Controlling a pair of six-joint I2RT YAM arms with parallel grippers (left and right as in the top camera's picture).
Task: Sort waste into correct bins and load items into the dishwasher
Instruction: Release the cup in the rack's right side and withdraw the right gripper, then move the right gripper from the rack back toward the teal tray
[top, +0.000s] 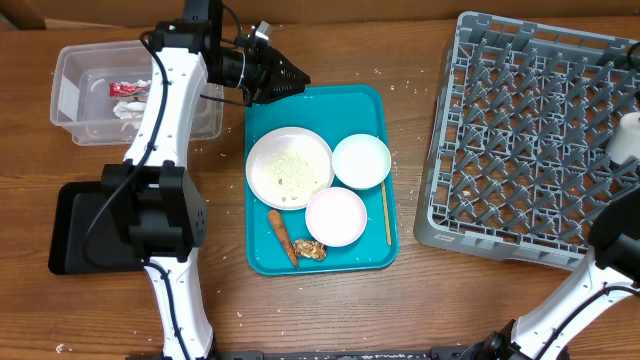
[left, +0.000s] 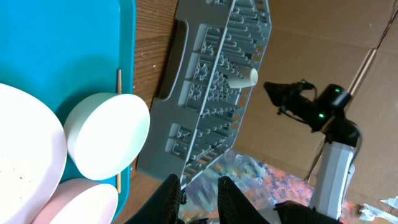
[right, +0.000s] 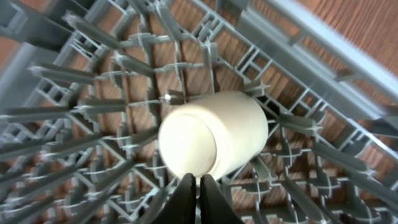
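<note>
The white cup (right: 214, 134) rests among the pegs of the grey dishwasher rack (top: 530, 140), its flat end towards the right wrist camera. My right gripper (right: 199, 184) is shut, with its tips just at the cup's edge. On the teal tray (top: 365, 100) sit the white plate (top: 289, 167) with rice grains, the green-white bowl (top: 361, 161), the pink bowl (top: 336, 216), the sausage stick (top: 283, 236) and the brown lump (top: 309, 248). My left gripper (top: 295, 80) hovers over the tray's far left corner, fingers (left: 171, 194) slightly apart and empty.
The clear tub (top: 70, 70) at the far left holds the red-and-silver wrapper (top: 126, 88) and a napkin (top: 130, 108). The black tray (top: 70, 235) lies partly under the left arm's base. A thin wooden stick (top: 387, 213) lies on the teal tray's right side.
</note>
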